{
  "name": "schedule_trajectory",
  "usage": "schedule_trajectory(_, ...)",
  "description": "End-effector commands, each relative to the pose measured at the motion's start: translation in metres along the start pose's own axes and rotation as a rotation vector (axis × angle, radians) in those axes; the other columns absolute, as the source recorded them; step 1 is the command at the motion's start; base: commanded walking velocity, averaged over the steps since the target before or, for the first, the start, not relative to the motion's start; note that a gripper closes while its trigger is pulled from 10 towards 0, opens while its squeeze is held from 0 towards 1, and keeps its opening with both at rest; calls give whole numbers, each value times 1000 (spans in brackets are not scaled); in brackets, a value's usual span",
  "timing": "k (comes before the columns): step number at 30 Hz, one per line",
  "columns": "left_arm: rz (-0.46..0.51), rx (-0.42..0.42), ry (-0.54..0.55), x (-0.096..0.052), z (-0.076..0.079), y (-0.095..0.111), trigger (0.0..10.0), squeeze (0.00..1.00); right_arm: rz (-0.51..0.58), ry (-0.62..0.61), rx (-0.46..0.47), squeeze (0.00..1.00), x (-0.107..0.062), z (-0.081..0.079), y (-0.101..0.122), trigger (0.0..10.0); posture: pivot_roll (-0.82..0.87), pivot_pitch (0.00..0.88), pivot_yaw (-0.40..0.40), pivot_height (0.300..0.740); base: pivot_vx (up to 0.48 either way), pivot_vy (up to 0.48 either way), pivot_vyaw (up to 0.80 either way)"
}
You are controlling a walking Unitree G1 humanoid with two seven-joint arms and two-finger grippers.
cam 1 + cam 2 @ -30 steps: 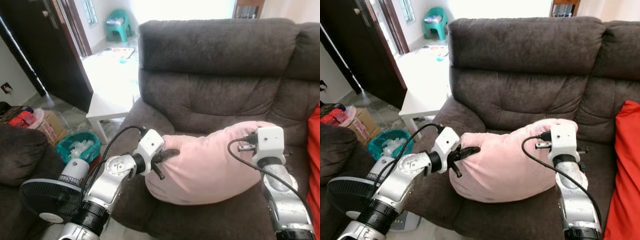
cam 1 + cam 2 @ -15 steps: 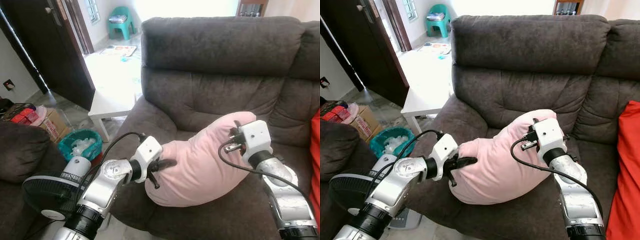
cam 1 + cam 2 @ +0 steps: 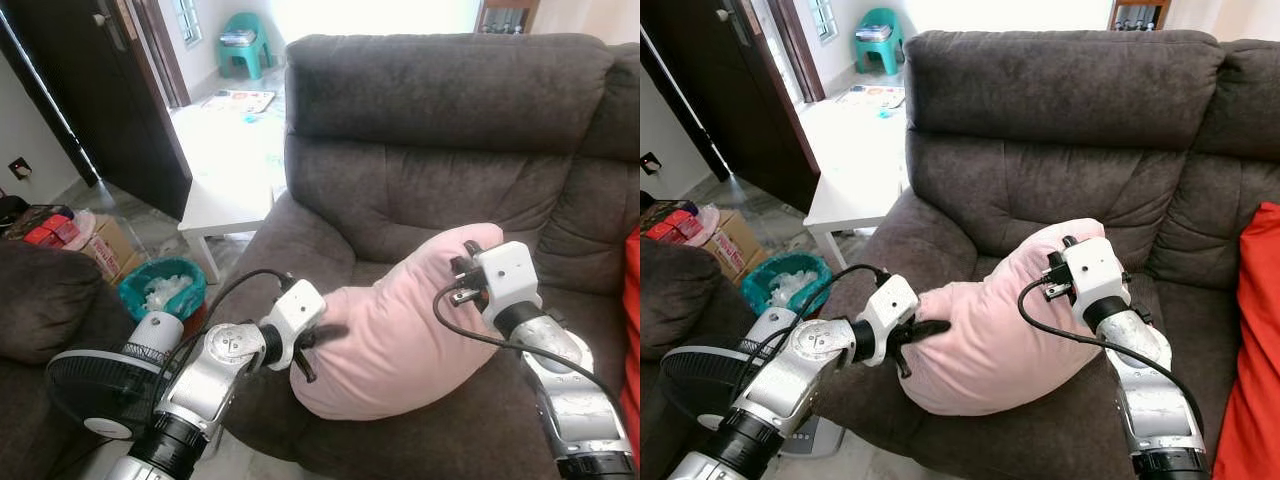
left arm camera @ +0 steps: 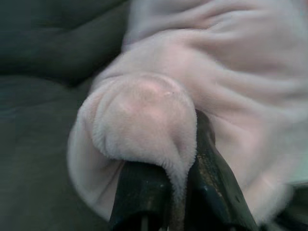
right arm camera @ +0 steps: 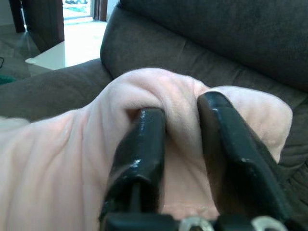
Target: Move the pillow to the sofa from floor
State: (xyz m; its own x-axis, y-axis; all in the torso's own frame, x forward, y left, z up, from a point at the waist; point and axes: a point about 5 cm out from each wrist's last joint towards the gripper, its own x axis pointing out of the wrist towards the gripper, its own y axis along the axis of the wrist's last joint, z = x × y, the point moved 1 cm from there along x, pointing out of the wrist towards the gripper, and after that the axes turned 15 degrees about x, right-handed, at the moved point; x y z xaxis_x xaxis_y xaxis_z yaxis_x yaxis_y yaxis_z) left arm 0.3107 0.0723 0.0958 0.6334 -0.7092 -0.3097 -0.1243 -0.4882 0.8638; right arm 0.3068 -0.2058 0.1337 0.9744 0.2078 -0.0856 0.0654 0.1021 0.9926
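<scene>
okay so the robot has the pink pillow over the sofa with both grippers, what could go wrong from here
1. The left gripper pinches only a small fold of the pillow; it may slip loose.
2. The right gripper may drag fabric when withdrawing.

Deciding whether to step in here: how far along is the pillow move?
Done: the pink pillow is off the floor and over the grey sofa seat, its underside on the cushion. In hand: the left gripper pinches one end and the right gripper pinches a fold at the other. Left: release both grips and pull the arms back.
</scene>
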Motion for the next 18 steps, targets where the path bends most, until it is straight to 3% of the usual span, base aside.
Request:
schedule_trajectory(1, 23, 31, 149, 2, -23, 10, 10000, 0, 45, 75, -12, 1000, 5, -18, 10, 10000, -45, 0, 67, 740, 0, 0, 0)
schedule_trajectory(3, -5, 20, 245, -1, -37, 6, 10000, 0, 45, 74, -12, 1000, 5, -18, 10, 10000, -45, 0, 67, 740, 0, 0, 0)
schedule_trajectory(6, -7, 5, 285, -3, -42, 5, 10000, 0, 45, 73, -12, 1000, 5, -18, 9, 10000, -45, 0, 67, 740, 0, 0, 0)
schedule_trajectory(14, 14, 5, 249, 6, -30, 5, 10000, 0, 49, 55, -36, 1000, 6, -17, 9, 10000, -44, 0, 65, 740, 0, 0, 0)
schedule_trajectory(15, 12, 5, 247, 6, -29, 5, 10000, 0, 66, 17, -36, 157, 7, -13, 12, 10000, -45, 0, 65, 740, 0, 0, 0)
schedule_trajectory(16, 12, 4, 247, 7, -28, 5, 10000, 0, 75, -6, -32, 157, 7, -10, 13, 10000, -45, 0, 65, 740, 0, 0, 0)
schedule_trajectory(17, 4, 2, 257, 7, -28, 4, 10000, 0, 93, -55, -29, 0, 7, -3, 16, 10000, -46, 0, 66, 740, 0, 0, 0)
schedule_trajectory(18, -1, 0, 264, 8, -28, 4, 10000, 0, 98, -74, -31, 0, 7, -1, 17, 10000, -47, 0, 67, 740, 0, 0, 0)
